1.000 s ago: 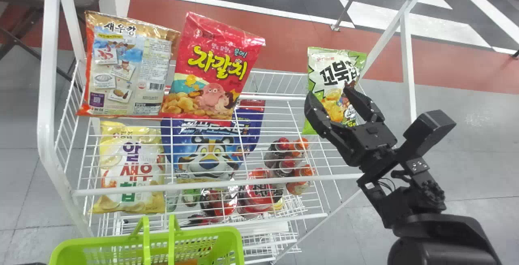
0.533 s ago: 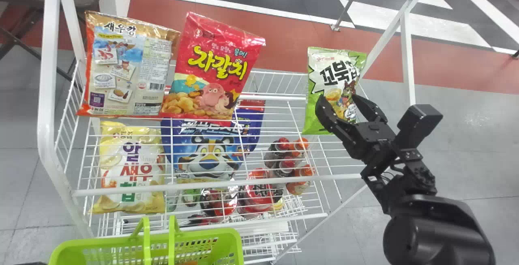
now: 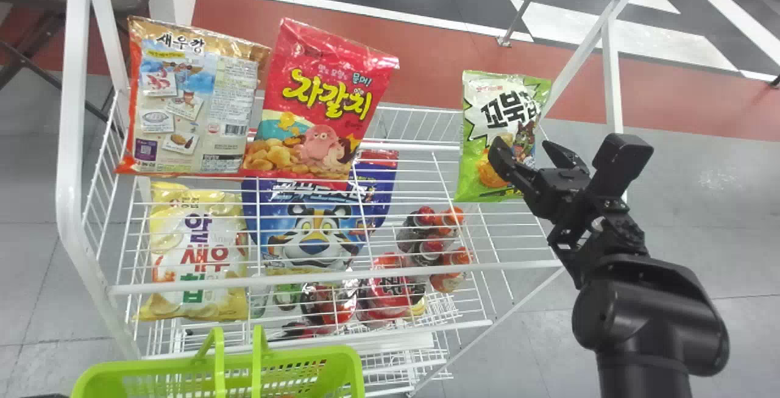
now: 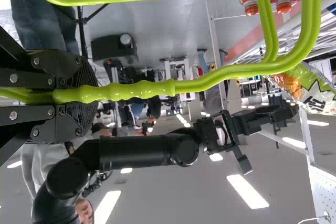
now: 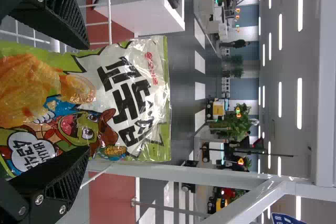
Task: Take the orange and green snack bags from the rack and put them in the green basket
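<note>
From where I'm standing, the right gripper (image 3: 525, 143) has its jaws spread apart, one to each side of the green snack bag's (image 3: 498, 111) lower half. I can't tell whether either one touches the film, but nothing is clamped there.

The bag itself stands upright on the rack (image 3: 74, 142), at the robot's right-hand end, its front towards us. It looks puffed with air, so I'd expect next to no weight, a soft give at the sides and a slick, crinkly skin. The chips inside would be brittle. I'd take it across the width of the plump body, well in from both side edges, and squeeze just until the film stops sliding. A nip at one edge could let it swivel or squirt out; a hard pinch could crush the chips or strain a seam.

Farther along, the red snack bag (image 3: 326, 105) sits well apart, so there seems room to lift straight up. Beyond it, low on the robot's left, is the green basket (image 3: 354, 361), its handle (image 4: 121, 92) clenched in the left gripper (image 4: 84, 97). It's a fair carry across for something so slippery.
</note>
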